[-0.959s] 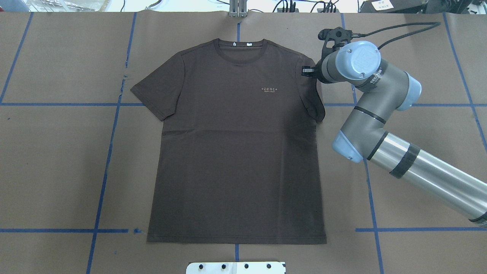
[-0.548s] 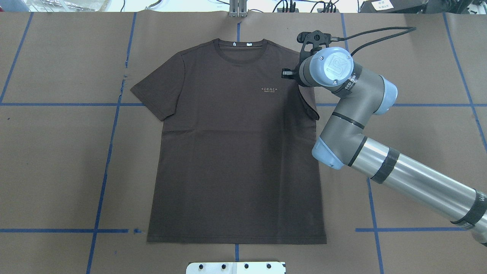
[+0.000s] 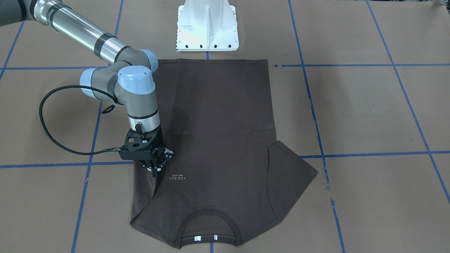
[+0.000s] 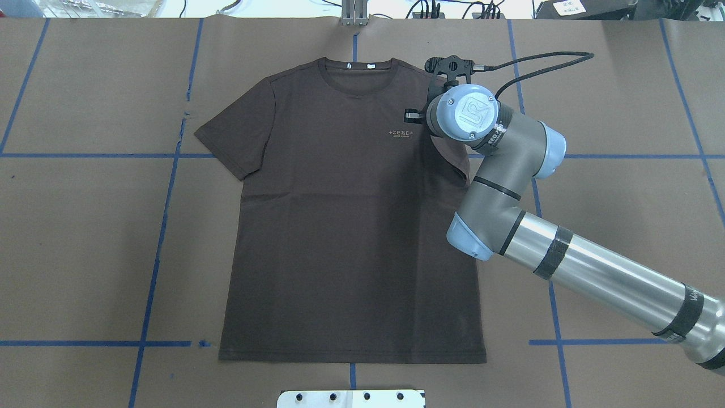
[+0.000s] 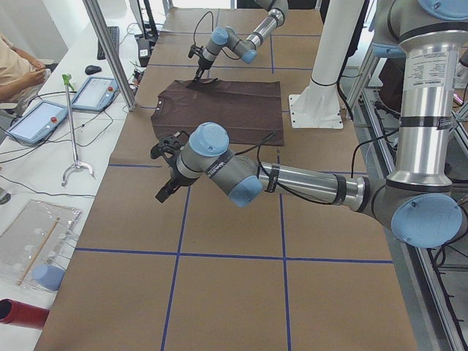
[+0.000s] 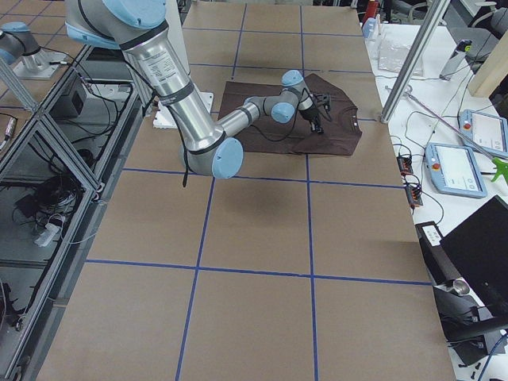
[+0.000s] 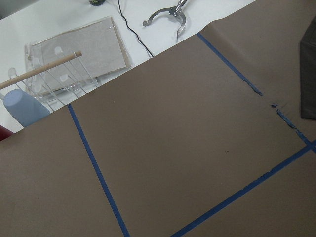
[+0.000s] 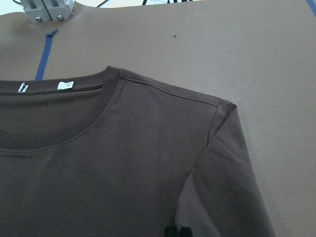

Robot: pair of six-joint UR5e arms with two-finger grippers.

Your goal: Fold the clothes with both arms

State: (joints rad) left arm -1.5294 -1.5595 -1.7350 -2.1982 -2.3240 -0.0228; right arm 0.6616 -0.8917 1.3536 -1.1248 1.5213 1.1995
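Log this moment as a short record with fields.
Garment: dark brown T-shirt, front up, flat on the paper-covered table
Right gripper: pinching the sleeve on its side, folded in over the body
Other sleeve: spread flat
Left gripper: above bare table, apart from the T-shirt; open or shut unclear

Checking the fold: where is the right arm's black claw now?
In the front-facing view, the right arm's black claw sits left of centre on the dark brown short-sleeved T-shirt, just beside its pale chest lettering.
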